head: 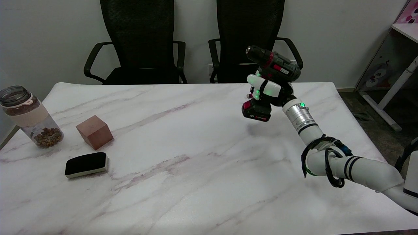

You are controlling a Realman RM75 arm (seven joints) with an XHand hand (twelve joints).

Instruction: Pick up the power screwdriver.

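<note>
You've got the driver (272, 67) in the right hand (269, 88), up in the air over the far right part of the table (196, 156), w/ a soft shadow on the marble below it. So the pick looks basically done; what's left, I'd say, is holding it steady.

How to do that well: keep the wrist quiet, no quick rolls. The tool is top-heavy, motor body up high and battery pack low, so any twist will try to lever it out of the grip. Keep squeeze constant, don't relax to readjust mid-air. If you need more height, go straight up and slow. Watch the chairs (251, 36) just beyond the far edge; the chuck end is up in front of the right one, so don't push further away from you.

Fingers vs tool: the fingers (261, 86) are wrapped round the handle, closed on it, white segments showing on the left face of the grip. Body w/ chuck sits above the hand, chuck pointing up-left. Red/black battery pack hangs just below the hand, on the near-left side. Can't tell if any finger is on the trigger, that side is hidden. Palm side also hidden, so how deep the handle seats is a guess.

Jar (31, 116), block (94, 132) and eraser (86, 164) sit well apart on the left, no issue.
</note>
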